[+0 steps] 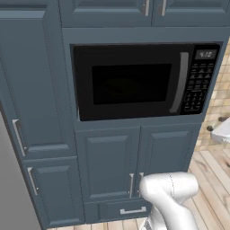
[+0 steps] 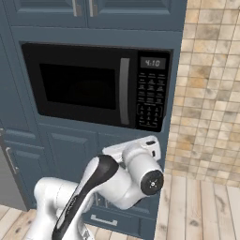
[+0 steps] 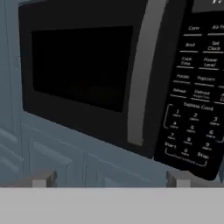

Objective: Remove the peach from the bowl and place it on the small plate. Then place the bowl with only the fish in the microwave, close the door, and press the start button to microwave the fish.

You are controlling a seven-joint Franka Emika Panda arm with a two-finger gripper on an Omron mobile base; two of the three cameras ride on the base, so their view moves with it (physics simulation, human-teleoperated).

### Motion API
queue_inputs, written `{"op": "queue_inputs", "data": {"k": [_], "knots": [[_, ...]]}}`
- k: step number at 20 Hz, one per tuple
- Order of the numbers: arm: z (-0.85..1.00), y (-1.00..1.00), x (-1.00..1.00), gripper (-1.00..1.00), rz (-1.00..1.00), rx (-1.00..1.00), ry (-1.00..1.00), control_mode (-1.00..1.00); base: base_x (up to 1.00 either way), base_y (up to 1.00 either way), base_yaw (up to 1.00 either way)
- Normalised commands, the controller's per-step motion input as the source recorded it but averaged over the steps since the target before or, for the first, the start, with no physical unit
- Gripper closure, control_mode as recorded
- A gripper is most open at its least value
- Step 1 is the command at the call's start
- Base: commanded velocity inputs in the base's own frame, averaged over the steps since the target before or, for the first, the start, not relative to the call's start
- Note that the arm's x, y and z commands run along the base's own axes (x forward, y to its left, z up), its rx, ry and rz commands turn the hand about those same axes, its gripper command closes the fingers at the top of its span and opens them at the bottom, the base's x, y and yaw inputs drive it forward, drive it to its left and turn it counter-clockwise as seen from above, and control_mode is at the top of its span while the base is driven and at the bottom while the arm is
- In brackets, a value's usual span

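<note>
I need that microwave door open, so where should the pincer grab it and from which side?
Likely best by the long vertical grey handle beside the keypad. Come straight at the door from the front, with the jaws spread sideways across the bar, since it is tall and narrow.

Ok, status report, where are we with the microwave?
Gripper open, empty, facing the microwave. Door shut, handle ahead. Nothing in the way.

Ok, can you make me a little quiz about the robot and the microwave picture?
1. True or false: the microwave door is open.
2. Which side of the door is its grey handle on: A left, B right?
3. What does the clock display read?

Key: 1 false, the door is shut. 2 B, next to the keypad. 3 It reads 4:10.
</note>
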Motion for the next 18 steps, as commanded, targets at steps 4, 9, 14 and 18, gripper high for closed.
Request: {"op": "queue_inputs", "data": {"k": [4,9,14,18], "knots": [[-0.45,0.09,0.29,-1.00,0.35,0.00,-0.26,-1.00,0.00,0.00,0.00],[-0.18,0.11,0.01,-1.00,0.15,-0.01,-0.02,-1.00,0.00,0.00,0.00],[-0.23,0.08,0.29,-1.00,0.27,0.00,-0.09,-1.00,0.00,0.00,0.00],[-0.03,0.00,0.39,-1.00,0.17,0.00,-0.10,-1.00,0.00,0.00,0.00]]}}
